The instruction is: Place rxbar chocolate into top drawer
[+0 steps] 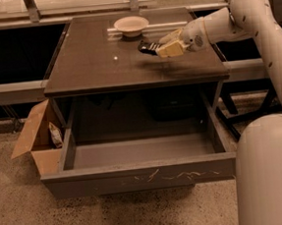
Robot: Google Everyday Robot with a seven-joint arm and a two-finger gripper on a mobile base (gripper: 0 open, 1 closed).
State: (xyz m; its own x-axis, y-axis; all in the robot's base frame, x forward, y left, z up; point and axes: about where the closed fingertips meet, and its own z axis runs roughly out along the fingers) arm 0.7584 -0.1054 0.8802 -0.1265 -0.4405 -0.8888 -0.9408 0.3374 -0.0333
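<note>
The rxbar chocolate [147, 47] is a small black-wrapped bar held in my gripper [162, 47] above the dark tabletop, just right of the pale bowl. The gripper is shut on the bar, with its yellowish fingers [171, 49] clamping the bar's right end. The bar hangs clear of the table surface. The top drawer [137, 176] stands pulled out below the table, with a scratched grey front and an empty pale grey interior. The gripper is over the back right part of the table, behind and above the drawer.
A pale round bowl [131, 25] sits at the back of the table [92, 64]. An open cardboard box [37, 138] with a wrapper inside stands on the floor left of the drawer. My white base [269, 172] fills the lower right.
</note>
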